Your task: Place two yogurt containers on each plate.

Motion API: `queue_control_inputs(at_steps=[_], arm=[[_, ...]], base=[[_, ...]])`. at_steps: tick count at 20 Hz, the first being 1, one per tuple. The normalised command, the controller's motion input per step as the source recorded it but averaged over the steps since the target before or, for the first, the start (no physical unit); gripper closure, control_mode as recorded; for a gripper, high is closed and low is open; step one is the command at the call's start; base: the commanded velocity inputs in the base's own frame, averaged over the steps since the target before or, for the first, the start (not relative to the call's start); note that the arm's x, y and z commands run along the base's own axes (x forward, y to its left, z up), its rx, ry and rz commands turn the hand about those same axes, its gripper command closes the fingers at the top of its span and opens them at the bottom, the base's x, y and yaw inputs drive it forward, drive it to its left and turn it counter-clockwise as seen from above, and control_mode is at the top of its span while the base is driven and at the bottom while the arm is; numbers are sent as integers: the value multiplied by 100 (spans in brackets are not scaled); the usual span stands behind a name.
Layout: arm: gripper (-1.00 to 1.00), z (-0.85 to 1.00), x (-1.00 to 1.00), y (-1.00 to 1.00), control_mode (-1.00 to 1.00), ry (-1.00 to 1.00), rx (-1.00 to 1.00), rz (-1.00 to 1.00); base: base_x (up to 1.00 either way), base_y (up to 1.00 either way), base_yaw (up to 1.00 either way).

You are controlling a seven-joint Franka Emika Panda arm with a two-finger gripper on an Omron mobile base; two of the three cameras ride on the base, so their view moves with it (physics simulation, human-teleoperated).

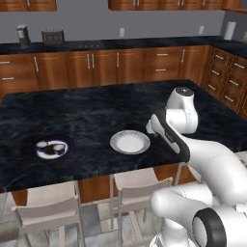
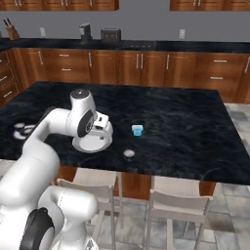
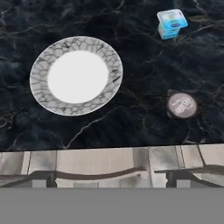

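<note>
The pale plate point(image 1: 130, 142) point(image 3: 76, 75) lies bare on the dark counter near its front edge. My gripper point(image 2: 104, 132) hovers above this plate point(image 2: 90, 145), open, with nothing between its fingers. Right of the plate stand a light blue yogurt container point(image 2: 137, 130) point(image 3: 172, 23) and a round pale-lidded one point(image 2: 129, 153) point(image 3: 182, 105), both on the counter. Far to the left, the dark-rimmed plate point(image 1: 67, 143) holds two round yogurt containers point(image 1: 42, 144) point(image 1: 58, 147). My arm hides the counter to the right in the left base view.
Pale stools point(image 1: 140, 188) point(image 1: 48, 210) point(image 2: 178, 205) stand tucked under the counter's front edge point(image 3: 109, 146). A toaster point(image 1: 53, 36) and a dark appliance point(image 1: 22, 34) sit on the back counter against the wall, far from the plates.
</note>
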Motion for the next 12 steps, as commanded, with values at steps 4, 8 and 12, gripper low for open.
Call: queue_control_inputs(at_steps=[4,8,12], arm=[[-100,0,0,0,100,0,0,0],[-100,0,0,0,100,0,0,0],[-100,0,0,0,100,0,0,0]], base=[[54,7,0],[58,6,0],[51,2,0]])
